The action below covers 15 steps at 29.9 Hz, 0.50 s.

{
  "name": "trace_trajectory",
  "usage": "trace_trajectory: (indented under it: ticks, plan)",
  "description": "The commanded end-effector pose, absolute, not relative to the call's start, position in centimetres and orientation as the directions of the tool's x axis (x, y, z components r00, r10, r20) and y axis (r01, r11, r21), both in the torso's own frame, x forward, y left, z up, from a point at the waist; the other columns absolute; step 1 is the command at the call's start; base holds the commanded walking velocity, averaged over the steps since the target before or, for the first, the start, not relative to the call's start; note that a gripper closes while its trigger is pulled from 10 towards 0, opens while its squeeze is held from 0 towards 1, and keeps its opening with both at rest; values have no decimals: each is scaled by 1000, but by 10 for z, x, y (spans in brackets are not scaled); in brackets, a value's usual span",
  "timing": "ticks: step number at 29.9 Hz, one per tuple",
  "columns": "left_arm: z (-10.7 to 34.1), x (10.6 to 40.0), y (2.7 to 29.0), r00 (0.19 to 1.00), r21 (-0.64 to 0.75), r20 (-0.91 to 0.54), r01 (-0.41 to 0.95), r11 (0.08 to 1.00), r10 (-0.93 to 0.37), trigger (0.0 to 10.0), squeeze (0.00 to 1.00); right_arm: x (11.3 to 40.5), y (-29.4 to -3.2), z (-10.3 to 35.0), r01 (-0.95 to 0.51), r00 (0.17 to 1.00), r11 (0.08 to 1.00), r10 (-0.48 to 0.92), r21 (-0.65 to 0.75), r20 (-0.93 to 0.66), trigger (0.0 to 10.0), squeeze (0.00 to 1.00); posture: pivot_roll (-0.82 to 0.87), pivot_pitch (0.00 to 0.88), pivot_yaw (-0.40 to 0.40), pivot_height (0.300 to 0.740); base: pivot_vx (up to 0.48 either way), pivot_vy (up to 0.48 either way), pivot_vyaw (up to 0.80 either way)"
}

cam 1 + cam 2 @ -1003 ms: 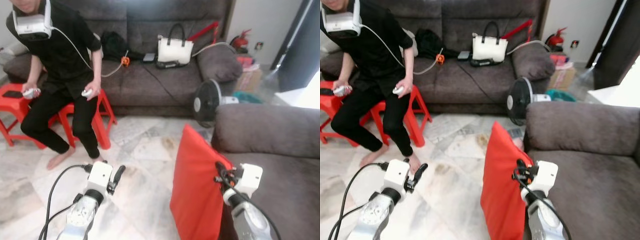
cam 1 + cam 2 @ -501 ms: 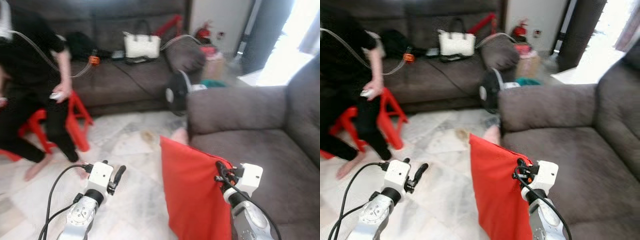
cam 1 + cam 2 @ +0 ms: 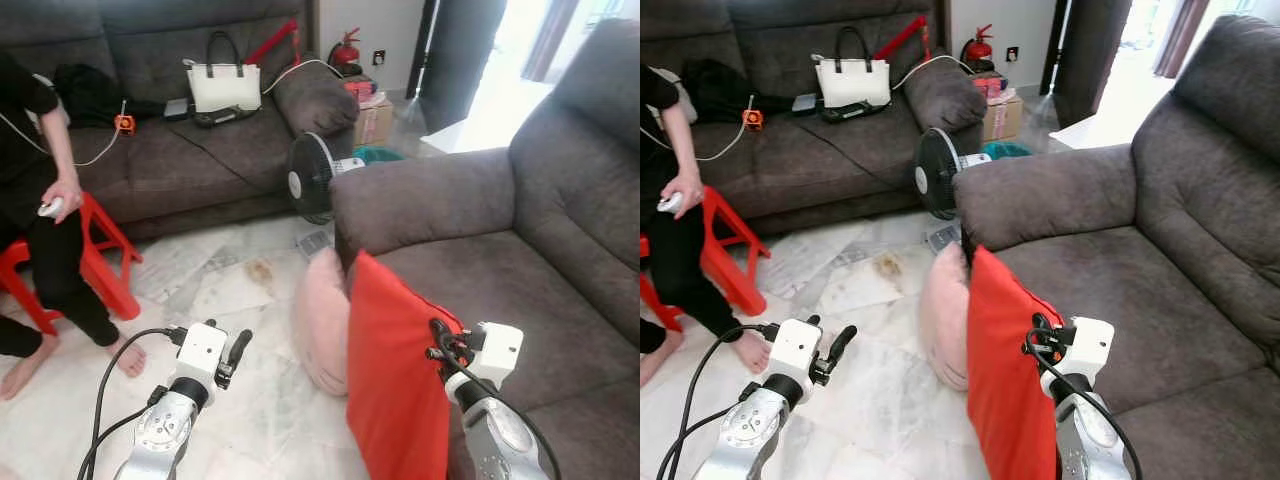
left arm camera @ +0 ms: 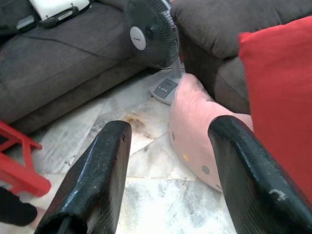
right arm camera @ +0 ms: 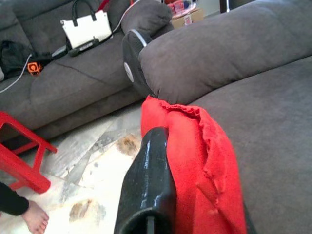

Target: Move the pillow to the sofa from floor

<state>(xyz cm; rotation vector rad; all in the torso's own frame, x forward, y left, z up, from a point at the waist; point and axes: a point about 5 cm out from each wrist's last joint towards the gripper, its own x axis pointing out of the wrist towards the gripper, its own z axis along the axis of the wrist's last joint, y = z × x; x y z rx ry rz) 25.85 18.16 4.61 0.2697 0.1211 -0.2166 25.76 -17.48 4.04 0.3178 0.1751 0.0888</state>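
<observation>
Ahead and to your right is a large grey-brown sofa (image 3: 560, 250), its wide seat and padded arm facing you. A second, darker sofa (image 3: 170, 150) runs along the far wall, with a white handbag (image 3: 222, 85) on it. At the far left a person (image 3: 40, 200) sits on a red stool (image 3: 95, 270), holding a controller.

The red pillow (image 3: 395, 385) stands on edge, long axis upright, its top corner pointing up, against the near front edge of the right-hand sofa. Your right gripper (image 5: 195, 161) is clamped on the pillow's top edge, red fabric pinched between its fingers.

A pink cushion (image 3: 322, 320) rests on the marble floor (image 3: 230, 290) just left of the red pillow. A black fan (image 3: 310, 178) stands beyond it.

Your left gripper (image 4: 165, 165) hangs over the floor, fingers spread wide, holding nothing.
</observation>
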Motion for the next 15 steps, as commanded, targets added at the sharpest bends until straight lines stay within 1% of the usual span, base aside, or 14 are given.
trace_trajectory:
  ticks: [1,15]
  plan:
    - [48,260,178,968,258,-144,235,937,-204,10000,0,267,-183,62,-75,995,957,91,281,-45,10000,0,116,0,-30,740,0,0,-788]
    - [49,262,176,967,254,-142,243,936,-213,10000,0,265,-191,62,-53,996,965,68,258,-52,10000,0,106,0,-28,740,0,0,-788]
